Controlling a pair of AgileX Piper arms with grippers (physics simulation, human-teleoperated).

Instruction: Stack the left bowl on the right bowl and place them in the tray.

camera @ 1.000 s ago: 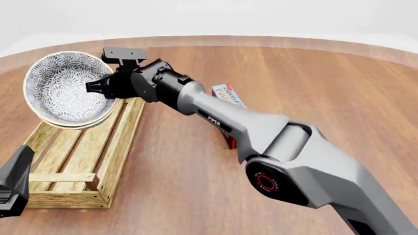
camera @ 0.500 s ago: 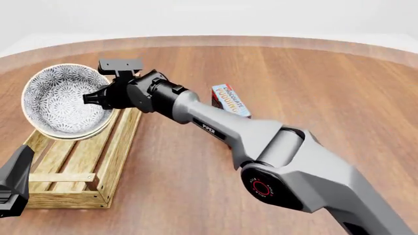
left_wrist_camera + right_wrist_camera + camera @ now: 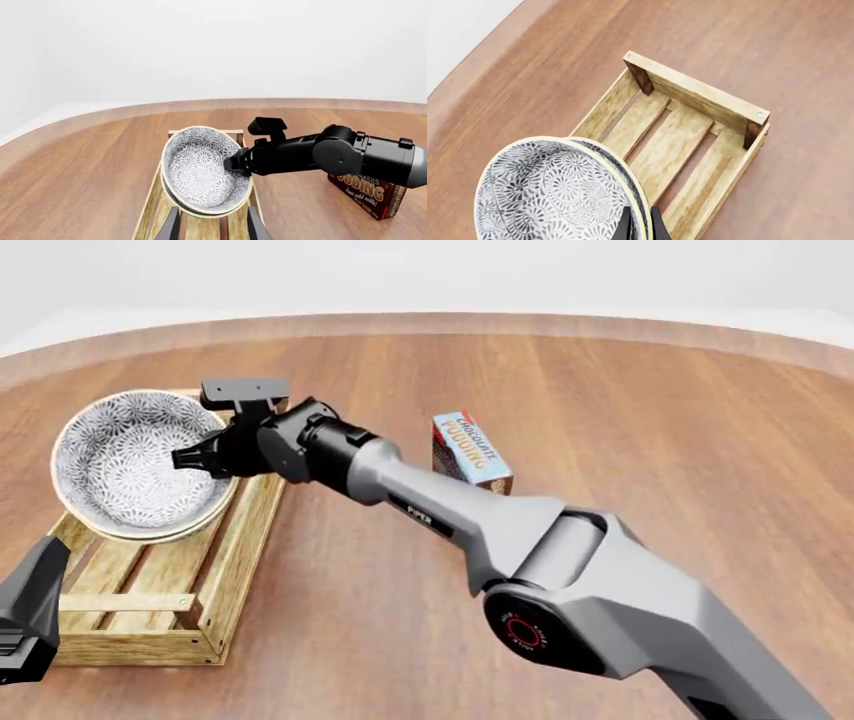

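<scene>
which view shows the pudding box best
The front view: the pudding box stands whole on the table beyond the right arm, with its top label in sight. The left wrist view shows it partly hidden behind the right arm. The right wrist view does not show it.

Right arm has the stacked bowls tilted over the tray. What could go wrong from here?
1. The right tool pinches only the rim of the steeply tilted bowls; the inner one may slide out.
2. Released at this tilt, they may land on the tray's side plank and tip out.
3. The arm's sweep back passes near the pudding box.
</scene>
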